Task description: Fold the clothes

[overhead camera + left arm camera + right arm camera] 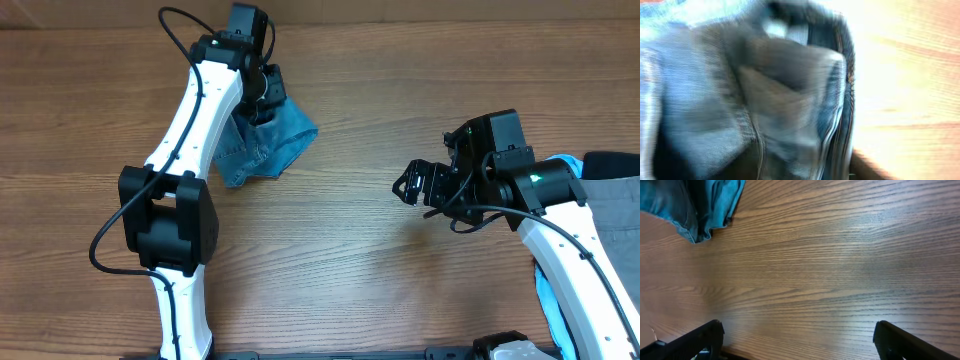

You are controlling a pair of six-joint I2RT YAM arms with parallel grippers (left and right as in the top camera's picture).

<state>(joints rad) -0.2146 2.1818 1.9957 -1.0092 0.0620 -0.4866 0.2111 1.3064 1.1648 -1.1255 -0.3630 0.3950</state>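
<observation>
Overhead, jeans (265,150) bunch beneath the left gripper (262,102), grip unclear; wrist view shows right gripper (797,339) spread.

Brown wood-grain desk (380,290) seen from above, grain running left to right. A crumpled bundle of light blue faded denim jeans (268,148) lies directly on the desk in its far left part, bunched into a rough wedge with one corner pointing right. At the right edge of the view lies a flat grey cloth (612,192), with a plain pale-blue cloth (548,300) just beside it; both are well apart from the jeans. In the right wrist view the jeans' folded edge rests on the desk at upper left
</observation>
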